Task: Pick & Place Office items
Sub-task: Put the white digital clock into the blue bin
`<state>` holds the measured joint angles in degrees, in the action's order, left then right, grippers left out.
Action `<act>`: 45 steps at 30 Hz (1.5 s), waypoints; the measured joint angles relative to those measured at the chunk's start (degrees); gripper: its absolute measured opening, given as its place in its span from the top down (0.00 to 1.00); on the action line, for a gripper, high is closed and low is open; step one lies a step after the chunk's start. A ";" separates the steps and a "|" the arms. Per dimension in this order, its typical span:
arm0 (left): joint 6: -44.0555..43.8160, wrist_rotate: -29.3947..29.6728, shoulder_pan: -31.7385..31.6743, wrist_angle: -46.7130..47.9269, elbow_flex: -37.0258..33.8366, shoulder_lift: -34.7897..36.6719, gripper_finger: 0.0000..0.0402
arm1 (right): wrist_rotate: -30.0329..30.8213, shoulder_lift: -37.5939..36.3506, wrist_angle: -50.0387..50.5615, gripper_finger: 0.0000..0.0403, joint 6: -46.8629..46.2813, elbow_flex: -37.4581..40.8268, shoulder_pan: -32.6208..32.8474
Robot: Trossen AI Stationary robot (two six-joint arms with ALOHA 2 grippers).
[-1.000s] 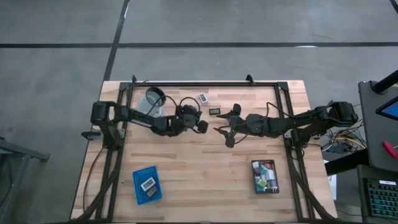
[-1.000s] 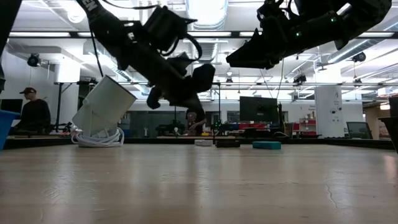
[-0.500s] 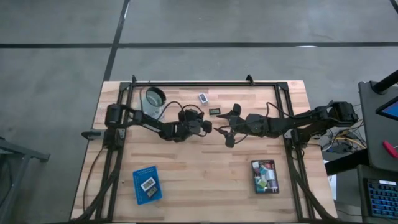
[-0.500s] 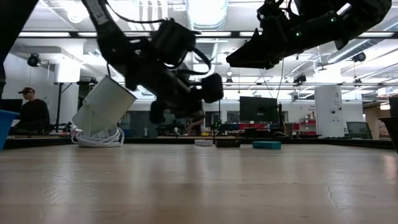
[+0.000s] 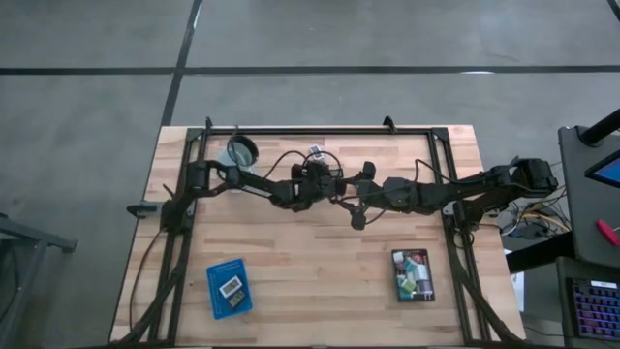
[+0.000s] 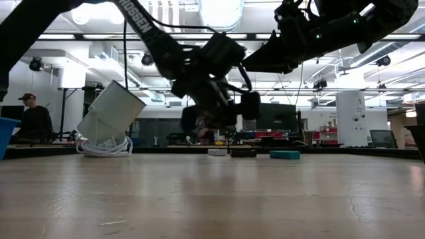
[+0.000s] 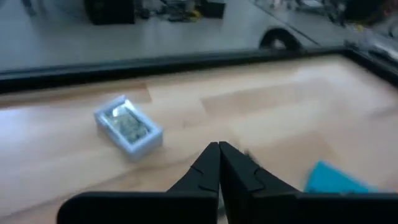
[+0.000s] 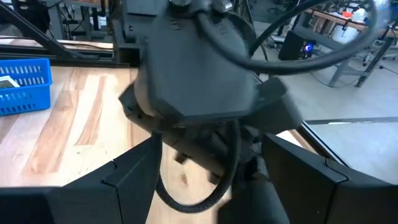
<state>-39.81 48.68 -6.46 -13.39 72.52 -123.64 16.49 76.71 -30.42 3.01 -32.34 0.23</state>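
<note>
My left gripper [image 5: 339,183] is shut and holds nothing; it hovers over the far middle of the table, pointing toward the table's right. In the left wrist view its shut fingertips [image 7: 218,148] stand above bare wood, between a small white box [image 7: 128,127] and a teal piece [image 7: 333,180], both lying flat on the table. The white box [image 5: 316,151] lies just beyond the left arm. Close to the right of it, my right gripper [image 5: 355,197] waits open in the air.
A clear cup [image 5: 240,153] stands at the far left. A blue tray [image 5: 230,288] holding flat pieces sits at the near left, and a black tray [image 5: 413,275] with several coloured pieces at the near right. A white, a dark [image 6: 243,153] and a teal piece [image 6: 284,155] lie along the far edge.
My left gripper has travelled toward the table's right edge, away from the cup and toward the right gripper, sinking a little and rolling somewhat as it went. It has stayed shut.
</note>
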 joint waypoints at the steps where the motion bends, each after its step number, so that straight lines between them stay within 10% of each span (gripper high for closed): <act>1: -0.67 0.75 -0.15 0.79 1.07 -0.20 0.98 | 0.00 0.00 -0.13 0.32 0.02 0.00 0.00; 14: -14.51 -2.88 -4.51 14.93 6.66 -0.39 0.99 | 0.00 0.00 0.11 0.32 0.00 0.00 -0.01; 45: -12.96 -25.72 -12.57 31.04 14.57 -0.52 0.98 | 0.00 0.00 0.02 0.32 0.02 0.00 0.00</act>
<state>-52.77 22.97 -19.04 17.65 87.09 -124.16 16.49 76.71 -30.39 3.03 -32.34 0.23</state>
